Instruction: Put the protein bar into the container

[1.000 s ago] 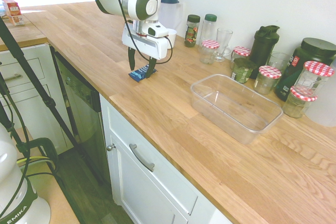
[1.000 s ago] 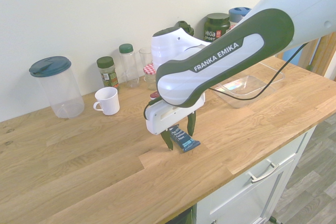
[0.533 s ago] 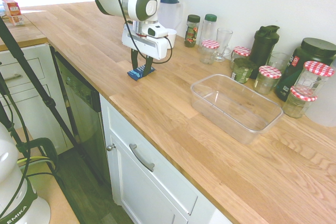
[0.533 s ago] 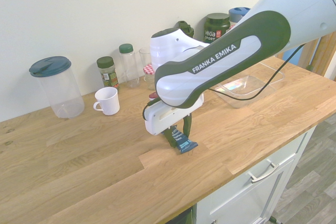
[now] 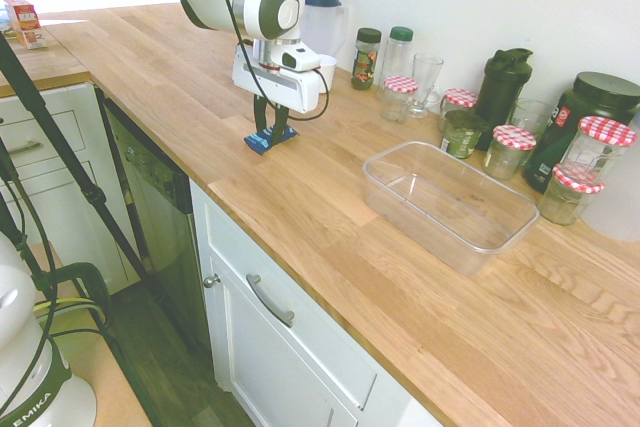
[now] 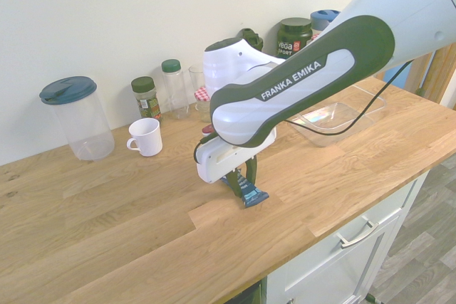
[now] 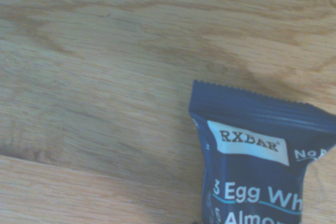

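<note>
Protein bar (image 5: pixel 268 139) flat on the worktop (image 5: pixel 330 217), near the front edge, dark-blue wrapper face up, crimped end and white label panel legible in wrist view (image 7: pixel 257 156). Pinched across its width between the fingers of the end effector (image 5: pixel 271 130), which points straight down over it; jaws drawn narrow onto the wrapper, bar not yet lifted off the wood. One end of the bar pokes out from between the fingers toward the cabinet side in the second exterior view (image 6: pixel 251 195). Grip across the short axis likely chosen because the bar lies flat and thin, leaving only its edges to catch. Container (image 5: pixel 450 204) well apart along the worktop, open and lidless, nothing inside, long side roughly parallel to the front edge. Jars with red-checked lids (image 5: pixel 513 150) and dark bottles crowded just behind it against the wall. White mug (image 6: pixel 146 137) and lidded pitcher (image 6: pixel 77 117) on the opposite side, clear of the likely carry path.
</note>
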Available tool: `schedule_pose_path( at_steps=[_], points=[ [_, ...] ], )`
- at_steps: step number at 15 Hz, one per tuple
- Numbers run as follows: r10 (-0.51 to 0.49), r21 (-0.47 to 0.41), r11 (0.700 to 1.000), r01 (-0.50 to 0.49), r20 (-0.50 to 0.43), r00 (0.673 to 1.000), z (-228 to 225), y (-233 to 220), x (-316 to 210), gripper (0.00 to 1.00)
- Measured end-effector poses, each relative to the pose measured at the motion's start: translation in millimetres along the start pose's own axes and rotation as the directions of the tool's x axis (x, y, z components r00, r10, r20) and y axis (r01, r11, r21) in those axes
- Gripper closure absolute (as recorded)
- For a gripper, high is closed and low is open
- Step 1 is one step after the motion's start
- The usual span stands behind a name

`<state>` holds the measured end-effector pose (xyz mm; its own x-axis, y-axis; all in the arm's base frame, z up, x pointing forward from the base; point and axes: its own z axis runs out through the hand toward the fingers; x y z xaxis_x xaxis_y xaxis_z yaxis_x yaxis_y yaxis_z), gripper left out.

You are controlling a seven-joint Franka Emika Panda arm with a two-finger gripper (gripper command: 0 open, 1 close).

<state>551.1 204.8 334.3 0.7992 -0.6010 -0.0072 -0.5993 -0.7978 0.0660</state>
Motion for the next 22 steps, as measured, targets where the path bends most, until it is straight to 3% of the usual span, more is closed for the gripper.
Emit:
schedule_pose_path(
  at_steps=[4, 8, 10, 17, 22],
  points=[
    [0.015, 0.075, 0.997, -0.010, -0.069, 0.997, -67.9, 16.4, 0.2, 1.00],
    [0.073, 0.167, 0.984, -0.057, -0.088, 0.993, -159.3, 94.9, 31.5, 1.00],
    [0.106, 0.203, 0.975, -0.087, -0.083, 0.991, -180.5, 139.8, 56.8, 1.00],
    [0.205, 0.261, 0.946, -0.191, -0.025, 0.978, -169.1, 252.3, 137.6, 1.00],
    [0.233, 0.282, 0.932, -0.229, 0.018, 0.972, -147.4, 302.4, 170.2, 1.00]
  ],
)
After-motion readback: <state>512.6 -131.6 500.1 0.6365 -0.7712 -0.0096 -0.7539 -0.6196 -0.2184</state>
